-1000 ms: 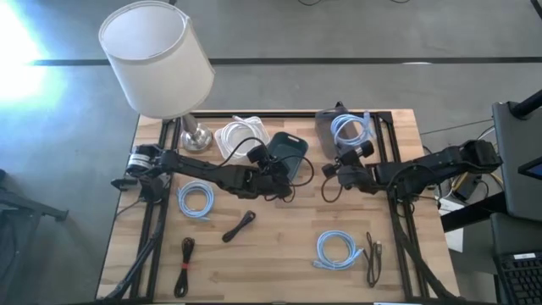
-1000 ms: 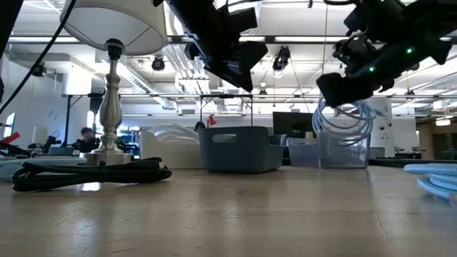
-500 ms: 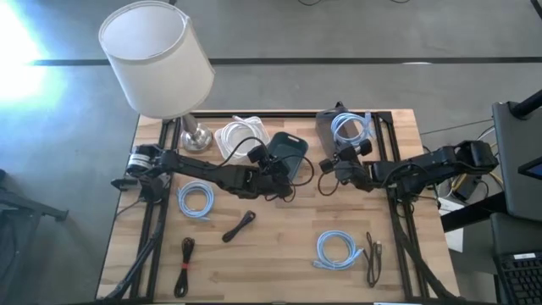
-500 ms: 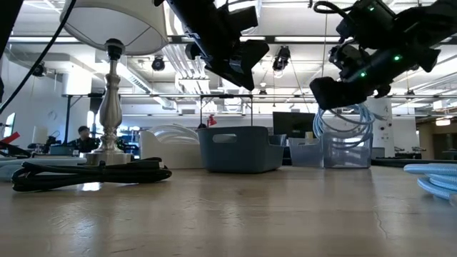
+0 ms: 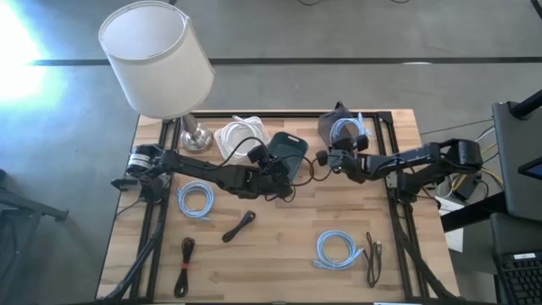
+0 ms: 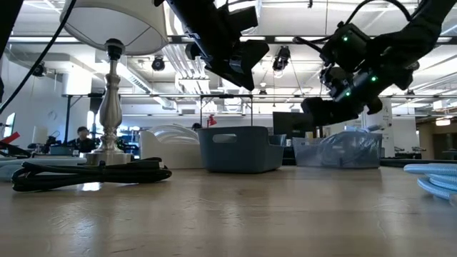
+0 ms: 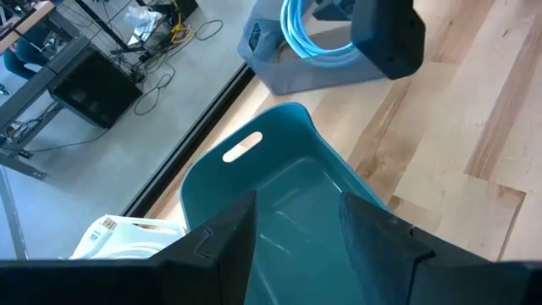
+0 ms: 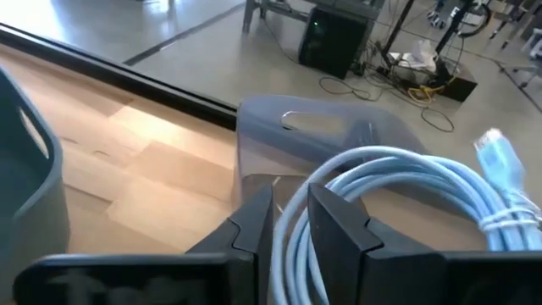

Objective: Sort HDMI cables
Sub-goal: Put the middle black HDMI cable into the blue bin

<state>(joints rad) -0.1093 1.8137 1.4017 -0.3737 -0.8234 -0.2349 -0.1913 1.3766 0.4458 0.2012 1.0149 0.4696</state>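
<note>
My right gripper [image 8: 290, 203] is opening on a light-blue HDMI coil [image 5: 345, 131] that sits in the clear grey bin [image 8: 339, 135] at the table's far side. In the low view the coil [image 6: 350, 146] lies low inside that bin. My left gripper [image 7: 296, 212] hovers open and empty over the teal bin [image 5: 288, 148]. White coils [image 5: 240, 135] lie in a white bin. Two more light-blue coils [image 5: 196, 201] [image 5: 339, 250] and three black bundles [image 5: 240, 226] [image 5: 186, 254] [image 5: 374, 257] lie flat on the wood. My right gripper is letting go of the light-blue coil between its two fingers, on the strands of the loop's near side [image 8: 294, 227]. The fingers [image 8: 334, 224] come slanting from the table's near right. The rest of the loop and its connector end [image 8: 495, 157] lie in the clear bin.
A table lamp with a big white shade [image 5: 157, 59] stands on its metal base [image 5: 196, 135] at the far left corner. The three bins stand in a row along the far edge. Black frame rails [image 5: 398, 229] run down both table sides. Bare wood lies mid-table.
My right gripper has moved toward the table's far edge and left, and down toward the clear bin. The light-blue coil, which hung upright below it above the bin, has sunk into the bin and lies low.
</note>
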